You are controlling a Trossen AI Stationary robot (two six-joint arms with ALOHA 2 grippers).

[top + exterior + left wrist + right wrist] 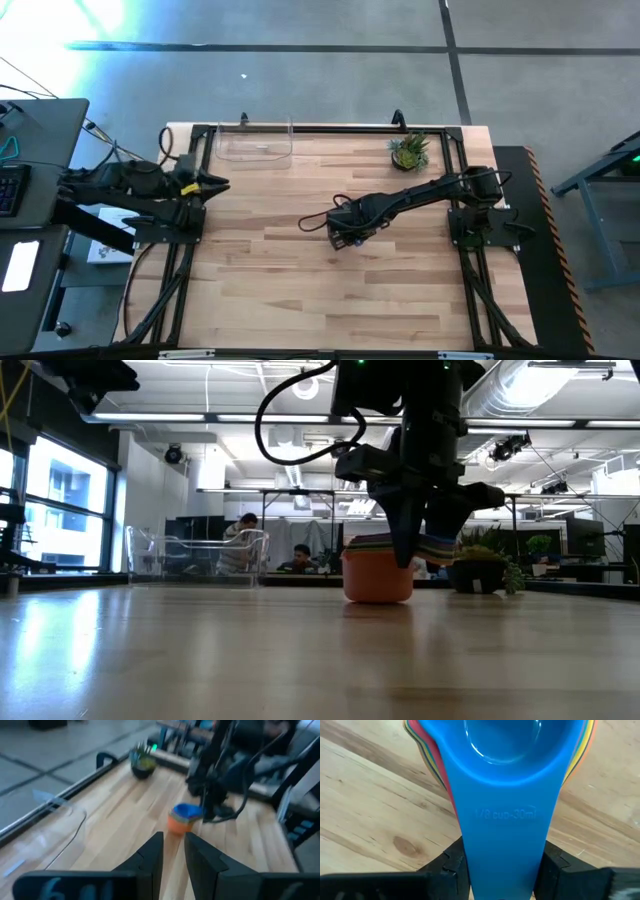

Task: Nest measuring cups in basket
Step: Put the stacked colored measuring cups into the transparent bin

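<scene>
The measuring cups (378, 572) stand nested in one stack on the table's middle, the orange one at the bottom and the blue one (502, 750) on top. My right gripper (345, 232) hangs over the stack, pointing down and shut on its handles. The basket (255, 142), a clear bin, stands by its base at the far edge and holds nothing. My left gripper (218, 185) is drawn back at the table's left edge, clear of everything. Its fingers (152, 857) leave only a narrow gap, with nothing between them. My right gripper pinches the stacked handles between its two fingers, one on each long edge of the blue top handle (502, 835). The fingers (454, 865) come from above, pointing down, and lie across the handle. The stack stands upright with the orange cup's bottom (378, 596) on the table.
A small potted plant (410, 151) stands at the far right, near the right arm's base. A black frame (330, 128) runs along the table's far edge. Open wood lies between the stack and the basket. People sit in the room beyond the table (298, 558).
</scene>
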